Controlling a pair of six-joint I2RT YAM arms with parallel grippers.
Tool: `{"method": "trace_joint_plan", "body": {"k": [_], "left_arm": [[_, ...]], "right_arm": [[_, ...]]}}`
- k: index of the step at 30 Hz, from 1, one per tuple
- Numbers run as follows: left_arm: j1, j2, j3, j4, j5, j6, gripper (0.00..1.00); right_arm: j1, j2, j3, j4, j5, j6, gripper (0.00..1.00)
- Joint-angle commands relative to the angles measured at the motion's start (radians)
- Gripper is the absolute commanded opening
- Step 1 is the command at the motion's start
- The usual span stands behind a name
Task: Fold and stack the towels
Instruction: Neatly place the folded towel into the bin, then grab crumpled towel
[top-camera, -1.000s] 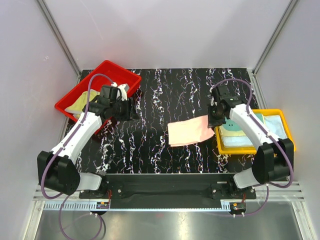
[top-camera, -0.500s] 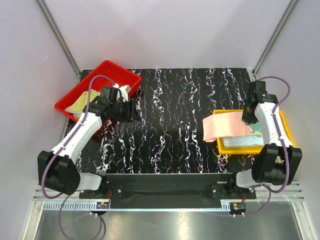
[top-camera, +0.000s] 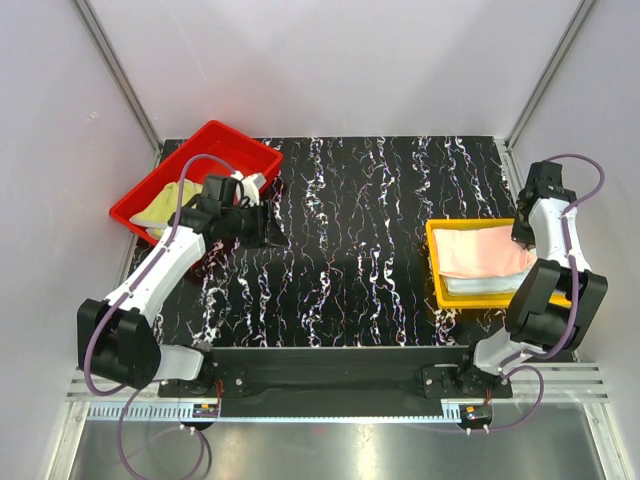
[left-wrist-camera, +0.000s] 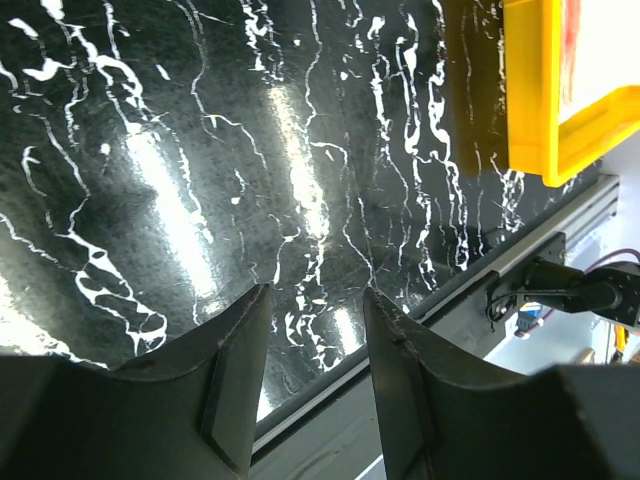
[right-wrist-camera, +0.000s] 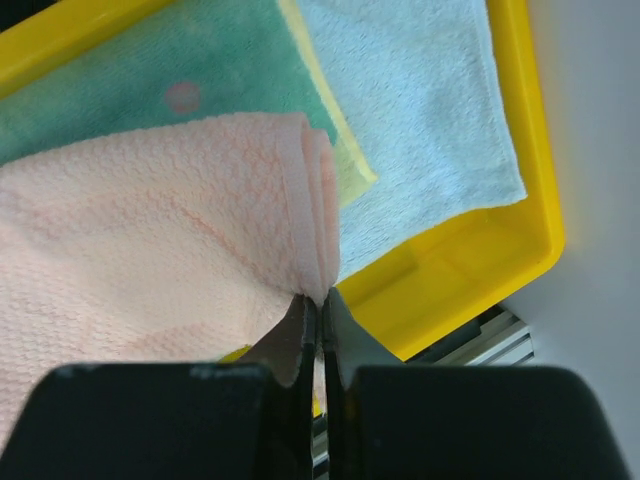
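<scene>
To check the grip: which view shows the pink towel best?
The right wrist view: close up, the right claw pinches the pink towel at its fold. The top external view shows it small, lying in the yellow tray. The left wrist view shows almost none of it.

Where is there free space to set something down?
The black marbled tabletop is bare between the red plastic tray and yellow plastic tray. Crowded: the yellow tray, where the right hand pinches a folded pink cloth towel; the left hand hovers near the red one.
</scene>
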Motion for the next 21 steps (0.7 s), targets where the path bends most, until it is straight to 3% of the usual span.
{"method": "trace_joint_plan", "body": {"k": [1, 5, 8, 9, 11, 14, 16, 21], "left_arm": [[0.004, 0.011, 0.03, 0.053, 0.059, -0.019, 0.47], [0.005, 0.022, 0.037, 0.056, 0.061, -0.025, 0.47], [0.004, 0.029, 0.04, 0.062, 0.059, -0.029, 0.47], [0.004, 0.034, 0.05, 0.055, 0.058, -0.028, 0.47], [0.005, 0.04, 0.064, 0.037, 0.047, -0.022, 0.47], [0.004, 0.039, 0.099, 0.014, 0.017, -0.023, 0.48], [0.004, 0.039, 0.145, 0.006, -0.013, -0.032, 0.48], [0.037, 0.082, 0.315, -0.075, -0.264, -0.037, 0.5]], "right_arm": [[-0.024, 0.032, 0.059, 0.072, 0.021, -0.049, 0.0], [-0.049, 0.081, 0.067, 0.127, 0.018, -0.06, 0.0], [-0.053, 0.113, 0.072, 0.177, 0.021, -0.054, 0.09], [-0.056, 0.124, 0.075, 0.187, 0.035, -0.043, 0.29], [-0.059, 0.161, 0.111, 0.159, 0.046, -0.036, 0.51], [-0.059, 0.158, 0.135, 0.122, 0.052, 0.027, 0.65], [-0.058, 0.121, 0.145, 0.098, -0.005, 0.07, 0.99], [0.008, 0.011, 0.15, 0.073, -0.175, 0.247, 1.0]]}}
